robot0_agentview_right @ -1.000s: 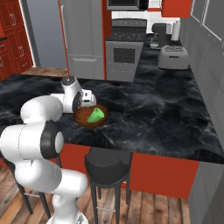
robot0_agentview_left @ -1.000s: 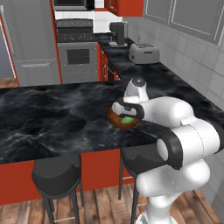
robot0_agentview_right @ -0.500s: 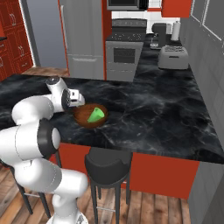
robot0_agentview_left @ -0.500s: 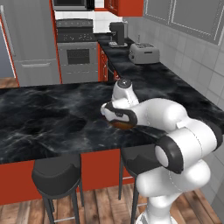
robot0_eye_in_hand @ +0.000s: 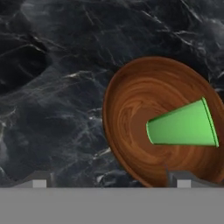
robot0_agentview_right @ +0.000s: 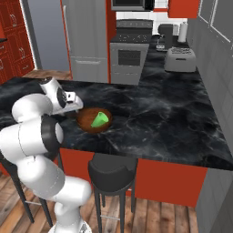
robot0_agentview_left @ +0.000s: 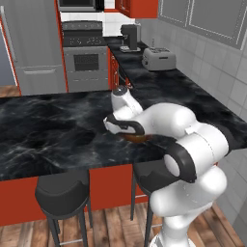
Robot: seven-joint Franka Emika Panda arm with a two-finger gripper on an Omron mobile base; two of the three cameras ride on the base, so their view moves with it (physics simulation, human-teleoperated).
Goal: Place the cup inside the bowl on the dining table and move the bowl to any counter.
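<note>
Hand view looks straight down on the cup (robot0_eye_in_hand: 183,124), which lies on its side inside the bowl (robot0_eye_in_hand: 131,131), its narrow base toward the bowl's middle and its wider rim toward the bowl's right wall. The bowl's right edge is cut off by the frame there. Two dark fingertips (robot0_eye_in_hand: 39,180) rise at the bottom, set wide apart with nothing between them; one stands over bare marble, the other over the bowl's near rim.

The right base view gives what the hand view cannot: the bowl (robot0_agentview_right: 86,123) sits on the dining table (robot0_agentview_right: 159,113), near its front edge above a black stool (robot0_agentview_right: 112,173), with the green cup (robot0_agentview_right: 100,119) resting in it. The gripper (robot0_agentview_right: 73,105) hovers just beside the bowl's left rim, jaws apart and not clamped on anything.

In the left base view the arm's white forearm covers most of the bowl (robot0_agentview_left: 135,139); only a brown sliver shows under the gripper (robot0_agentview_left: 118,126), and the cup is hidden.

Open marble stretches to the left of the bowl and behind it. Further back, the counter (robot0_agentview_left: 159,79) runs along the tiled wall, carrying a toaster (robot0_agentview_left: 158,58) and a coffee machine (robot0_agentview_left: 129,37), with bare marble nearer the camera.
</note>
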